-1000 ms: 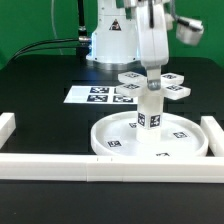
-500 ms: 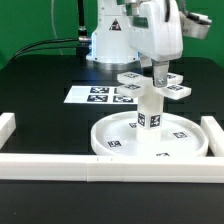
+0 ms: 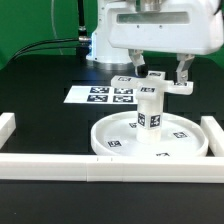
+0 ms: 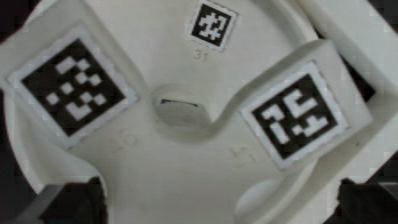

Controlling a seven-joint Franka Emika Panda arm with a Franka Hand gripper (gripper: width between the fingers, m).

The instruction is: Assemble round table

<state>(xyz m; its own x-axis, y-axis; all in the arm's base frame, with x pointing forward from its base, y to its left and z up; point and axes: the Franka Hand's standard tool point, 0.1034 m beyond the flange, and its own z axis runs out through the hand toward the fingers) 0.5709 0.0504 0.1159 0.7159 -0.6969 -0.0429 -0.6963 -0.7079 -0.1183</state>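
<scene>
The large round rimmed disc [image 3: 118, 140] lies flat on the table. The short cylindrical leg [image 3: 150, 110] stands upright in its middle. The cross-shaped base [image 3: 126, 81] sits on top of the leg. My gripper [image 3: 160, 72] hangs right over the base, its broad side to the exterior view, jaws open with one finger on either side of the base. In the wrist view the tagged base [image 4: 178, 110] fills the picture and my gripper [image 4: 214, 200] shows only as two dark fingertips [image 4: 57, 203] at the edges, a thin gap showing on one side.
The marker board [image 3: 98, 96] lies behind the disc at the exterior view's left. White border rails run along the front [image 3: 100, 167], the left [image 3: 8, 128] and the right [image 3: 213, 135]. The arm's white pedestal [image 3: 108, 42] stands at the back.
My gripper has turned over the base, from narrow side to broad side facing the exterior view. The fingers now stand wide apart. Leg and disc have not moved.
</scene>
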